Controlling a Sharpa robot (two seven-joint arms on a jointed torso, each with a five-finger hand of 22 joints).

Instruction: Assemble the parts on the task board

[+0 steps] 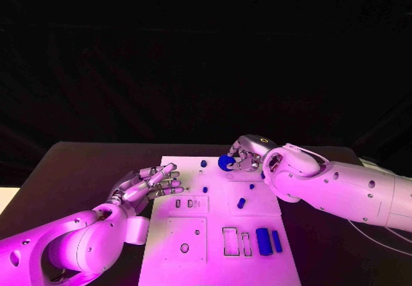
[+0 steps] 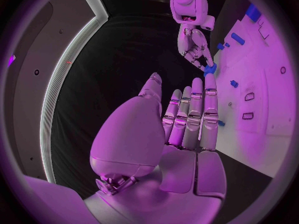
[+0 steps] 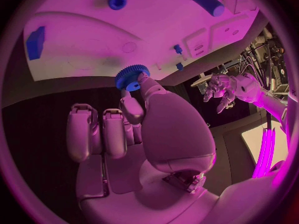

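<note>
While the left hand [image 1: 147, 186] is hovering over the left edge of the task board [image 1: 196, 238], its fingers [image 2: 196, 115] are lying extended side by side and holding nothing — the thumb is standing a little apart from them. The right hand [image 1: 246, 154] is sitting over the far end of the board, pinching a small blue gear [image 3: 131, 77] between thumb and a fingertip; the remaining fingers [image 3: 93, 130] are curled in beside each other. In the head view the gear [image 1: 225, 162] is showing just off the hand's inner side, above the board's far edge, and it is not touching the surface.

On the board itself, two blue bars [image 1: 268, 241] are lying side by side near the right edge, next to two rectangular slots [image 1: 236, 241]. A short blue cylinder [image 1: 242, 203] is lying tilted at mid-board — a few small blue pegs [image 1: 204, 189] are standing farther up. The black table [image 1: 77, 173] is carrying the board.
</note>
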